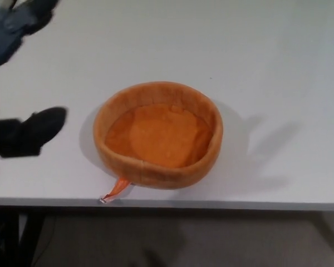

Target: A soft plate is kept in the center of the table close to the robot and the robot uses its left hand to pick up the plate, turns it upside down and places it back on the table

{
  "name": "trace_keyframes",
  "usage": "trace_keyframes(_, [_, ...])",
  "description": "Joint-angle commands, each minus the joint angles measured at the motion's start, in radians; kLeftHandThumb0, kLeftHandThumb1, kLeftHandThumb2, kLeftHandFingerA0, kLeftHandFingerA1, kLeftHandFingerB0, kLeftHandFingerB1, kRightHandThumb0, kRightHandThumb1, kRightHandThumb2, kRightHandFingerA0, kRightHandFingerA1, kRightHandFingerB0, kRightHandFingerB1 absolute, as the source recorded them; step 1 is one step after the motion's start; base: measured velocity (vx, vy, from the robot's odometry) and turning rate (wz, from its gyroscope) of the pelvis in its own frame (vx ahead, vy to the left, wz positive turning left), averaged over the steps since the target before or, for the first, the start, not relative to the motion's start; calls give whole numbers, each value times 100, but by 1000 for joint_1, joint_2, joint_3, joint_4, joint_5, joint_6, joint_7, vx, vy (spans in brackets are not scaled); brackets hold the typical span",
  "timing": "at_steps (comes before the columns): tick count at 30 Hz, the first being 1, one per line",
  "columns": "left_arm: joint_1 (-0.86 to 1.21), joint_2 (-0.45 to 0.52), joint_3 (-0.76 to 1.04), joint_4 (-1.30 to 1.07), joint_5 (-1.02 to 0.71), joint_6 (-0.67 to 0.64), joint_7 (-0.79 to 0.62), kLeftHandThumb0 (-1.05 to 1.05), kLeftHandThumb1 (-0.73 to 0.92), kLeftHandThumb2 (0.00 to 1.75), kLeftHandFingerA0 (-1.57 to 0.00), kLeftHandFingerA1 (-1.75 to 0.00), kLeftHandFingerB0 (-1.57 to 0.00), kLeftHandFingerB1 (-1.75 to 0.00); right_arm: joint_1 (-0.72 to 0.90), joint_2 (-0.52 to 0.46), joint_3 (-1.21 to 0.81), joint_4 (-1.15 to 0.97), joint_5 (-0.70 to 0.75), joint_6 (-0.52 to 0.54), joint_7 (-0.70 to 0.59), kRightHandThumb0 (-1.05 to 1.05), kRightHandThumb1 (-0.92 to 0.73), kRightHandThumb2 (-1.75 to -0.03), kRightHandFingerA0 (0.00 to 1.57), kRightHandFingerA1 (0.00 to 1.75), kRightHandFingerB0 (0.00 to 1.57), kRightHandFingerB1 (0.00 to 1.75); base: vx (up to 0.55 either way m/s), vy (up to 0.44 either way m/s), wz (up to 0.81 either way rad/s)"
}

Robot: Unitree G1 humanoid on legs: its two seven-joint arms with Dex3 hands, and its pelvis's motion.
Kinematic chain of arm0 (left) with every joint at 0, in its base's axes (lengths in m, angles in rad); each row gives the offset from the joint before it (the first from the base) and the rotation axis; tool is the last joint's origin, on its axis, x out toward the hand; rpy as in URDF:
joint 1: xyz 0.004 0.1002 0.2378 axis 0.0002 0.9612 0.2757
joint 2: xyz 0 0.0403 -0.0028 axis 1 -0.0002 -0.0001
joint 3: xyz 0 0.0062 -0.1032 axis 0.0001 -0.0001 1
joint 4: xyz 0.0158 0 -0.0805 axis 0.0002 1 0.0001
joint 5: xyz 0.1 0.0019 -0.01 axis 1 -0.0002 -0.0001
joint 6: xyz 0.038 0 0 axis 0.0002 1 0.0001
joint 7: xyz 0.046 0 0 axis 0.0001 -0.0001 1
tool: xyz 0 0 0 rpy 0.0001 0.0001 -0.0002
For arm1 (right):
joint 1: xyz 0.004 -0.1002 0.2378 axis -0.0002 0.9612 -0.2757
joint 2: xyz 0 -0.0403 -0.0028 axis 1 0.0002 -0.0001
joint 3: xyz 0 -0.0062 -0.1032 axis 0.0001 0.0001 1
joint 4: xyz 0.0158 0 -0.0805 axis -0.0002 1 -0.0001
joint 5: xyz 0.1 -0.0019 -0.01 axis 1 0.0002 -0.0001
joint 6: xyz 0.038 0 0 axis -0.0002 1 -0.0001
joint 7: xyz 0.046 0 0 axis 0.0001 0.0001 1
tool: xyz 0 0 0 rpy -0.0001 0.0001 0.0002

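Note:
The soft orange plate (158,134) rests right side up on the white table (267,67), near the front edge, its raised rim forming a shallow bowl. An orange tag (116,189) sticks out from its near left side over the table edge. My left hand (22,78) has come in at the picture's left, blurred, with its fingers spread: one thick black finger (36,129) points toward the plate's left rim and another (22,19) sits higher up. It holds nothing and is a short gap away from the plate. My right hand does not show.
The table's front edge (222,204) runs just below the plate, with dark floor beneath. The hand's shadow falls on the table right of the plate.

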Motion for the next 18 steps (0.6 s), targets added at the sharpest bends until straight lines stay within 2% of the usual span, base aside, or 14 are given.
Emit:
trace_keyframes(1, [-157,55,-137,58,294,127,3,-94,91,68,-21,-40,-17,-31,0,-9,-3,-1,4,-5,4,-80,-89,-68,39,41,31,32,0,0,0])
trace_keyframes(6, [-235,71,-223,105,380,159,-22,-94,90,68,-20,-37,-15,-27,2,-13,-5,-5,0,-6,3,-81,-90,-69,41,41,31,31,0,0,0])
trace_keyframes(17, [-333,151,-376,256,482,122,-71,-95,81,65,-20,-36,-18,-27,-2,-13,-6,-8,3,5,0,-81,-88,-68,44,41,34,32,0,0,0])
trace_keyframes(18, [-335,161,-397,282,493,104,-69,-95,62,99,-17,-46,-15,-40,-4,-15,-6,-2,4,-1,5,-80,-89,-68,45,42,34,33,0,0,0])
